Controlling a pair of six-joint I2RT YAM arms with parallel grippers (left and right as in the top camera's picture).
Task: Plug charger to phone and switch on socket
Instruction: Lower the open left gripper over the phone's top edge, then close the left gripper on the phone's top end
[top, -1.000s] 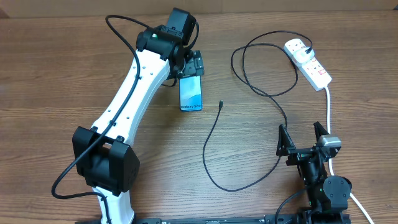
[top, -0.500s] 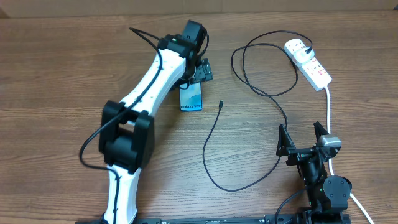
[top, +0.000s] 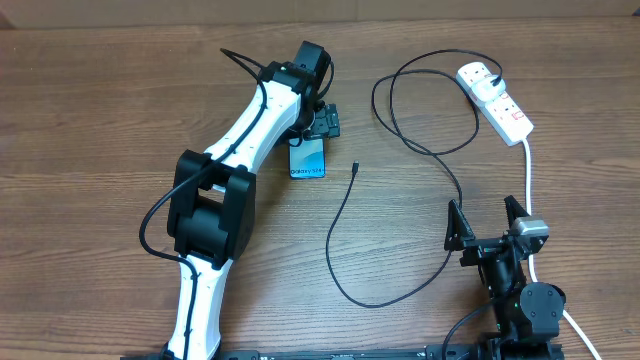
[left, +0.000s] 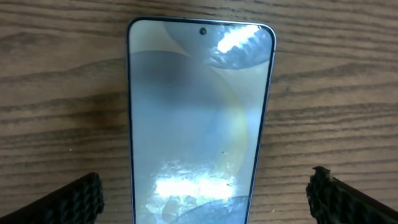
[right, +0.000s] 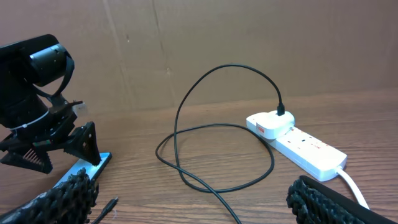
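The phone (top: 309, 162) lies flat on the table with its blue screen up. In the left wrist view it (left: 199, 112) fills the middle. My left gripper (top: 321, 122) is open over the phone's far end, with its fingers (left: 205, 202) on either side and not touching. The charger (top: 437, 150) loops from the white plug in the socket (top: 498, 100) across the table. Its connector tip (top: 355, 168) lies just right of the phone. My right gripper (top: 487, 226) is open and empty at the front right. Its view shows the cable (right: 211, 180) and the socket (right: 305, 146).
The thick white lead (top: 528, 175) runs from the socket down past my right arm. A brown cardboard wall (right: 205, 43) stands behind the table. The cable's lower loop (top: 370, 300) lies at the middle front of the table.
My left arm has swung its elbow in and lowered. Its gripper has come down over the far end of the phone and covers more of it. The right arm, cable and socket have not moved.
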